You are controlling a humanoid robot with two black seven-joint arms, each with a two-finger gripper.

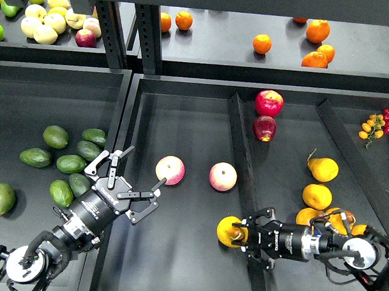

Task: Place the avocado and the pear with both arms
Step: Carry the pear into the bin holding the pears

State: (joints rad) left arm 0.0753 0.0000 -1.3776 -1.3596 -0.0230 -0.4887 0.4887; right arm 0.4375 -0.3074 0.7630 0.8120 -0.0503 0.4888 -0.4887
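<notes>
My right gripper (pixel 243 234) is shut on the golden yellow-orange pear (pixel 227 230) and holds it over the bottom right of the middle bin, just left of the divider (pixel 241 156). My left gripper (pixel 148 164) is open and empty, at the left edge of the middle bin, one fingertip close to a pink-and-yellow apple (pixel 170 170). Several avocados lie in the left bin; the darker ones (pixel 88 150) lie just left of my left gripper. I cannot tell which of them is the very dark one.
A second pink-and-yellow apple (pixel 222 176) lies mid-bin. Two red apples (pixel 268 103) sit past the divider. More pears (pixel 323 169) lie in the right bin above my right arm. Oranges (pixel 318 31) and pale apples (pixel 44 24) are on the back shelf.
</notes>
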